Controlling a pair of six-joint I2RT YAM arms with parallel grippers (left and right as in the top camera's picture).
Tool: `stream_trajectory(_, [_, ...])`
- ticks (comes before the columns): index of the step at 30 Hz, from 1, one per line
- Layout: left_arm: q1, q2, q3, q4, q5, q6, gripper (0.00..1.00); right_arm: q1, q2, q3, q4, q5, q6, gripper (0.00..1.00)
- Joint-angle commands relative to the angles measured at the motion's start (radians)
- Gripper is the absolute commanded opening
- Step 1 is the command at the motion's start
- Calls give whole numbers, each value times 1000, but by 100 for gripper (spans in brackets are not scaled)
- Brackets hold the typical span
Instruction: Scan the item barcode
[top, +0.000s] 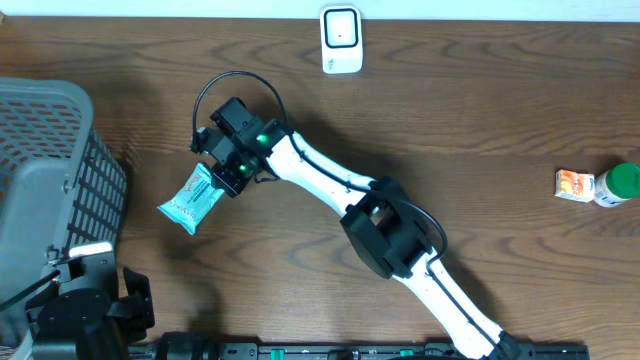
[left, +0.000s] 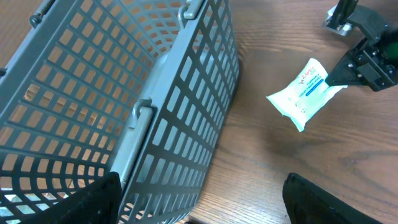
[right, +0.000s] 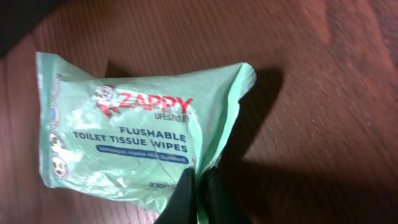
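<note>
The right gripper (top: 224, 180) pinches tight on the upper-right end of the wipes pack (top: 190, 202), whose long axis runs diagonally, its far end pointing down-left toward the basket (top: 60, 150) nearby.

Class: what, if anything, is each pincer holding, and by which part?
Right pincer grips the pale green plastic wipes packet by one edge; left pincer holds nothing.

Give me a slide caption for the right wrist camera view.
Right gripper, jaws shut, pinches the edge of a green wipes pack, with the wooden table behind.
</note>
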Motion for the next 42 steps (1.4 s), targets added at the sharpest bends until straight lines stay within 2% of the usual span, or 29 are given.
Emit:
stream_trajectory(1, [0, -3, 6, 0, -16, 13, 83, -34, 56, 9, -121, 170, 58, 1])
stream_trajectory(6, [0, -3, 6, 0, -16, 13, 83, -119, -19, 20, -357, 370, 73, 1])
stream_trajectory(10, [0, -3, 6, 0, -16, 13, 83, -198, -67, 20, -563, 658, 150, 1])
stream_trajectory(13, [0, -3, 6, 0, -16, 13, 84, -244, -78, 20, -650, 660, 172, 1])
stream_trajectory(14, [0, -3, 6, 0, -16, 13, 83, -253, -81, 21, -661, 633, 168, 8])
stream_trajectory(15, [0, -3, 6, 0, -16, 13, 83, -257, -87, 21, -666, 607, 163, 26])
stream_trajectory(16, [0, -3, 6, 0, -16, 13, 84, -259, -93, 24, -666, 583, 162, 39])
stream_trajectory(18, [0, -3, 6, 0, -16, 13, 83, -254, -116, 41, -631, 528, 178, 43])
stream_trajectory(19, [0, -3, 6, 0, -16, 13, 83, -247, -126, 48, -594, 510, 209, 40])
stream_trajectory(21, [0, -3, 6, 0, -16, 13, 83, -229, -145, 50, -475, 503, 328, 12])
stream_trajectory(22, [0, -3, 6, 0, -16, 13, 83, -221, -148, 50, -417, 503, 364, 1])
stream_trajectory(23, [0, -3, 6, 0, -16, 13, 83, -203, -148, 50, -298, 499, 411, 1])
stream_trajectory(26, [0, -3, 6, 0, -16, 13, 83, -160, -143, 50, -100, 425, 436, 1])
stream_trajectory(31, [0, -3, 6, 0, -16, 13, 83, -56, -120, 49, 101, 384, 436, 1])
stream_trajectory(42, [0, -3, 6, 0, -16, 13, 83, 114, -10, 49, 278, 436, 466, 1])
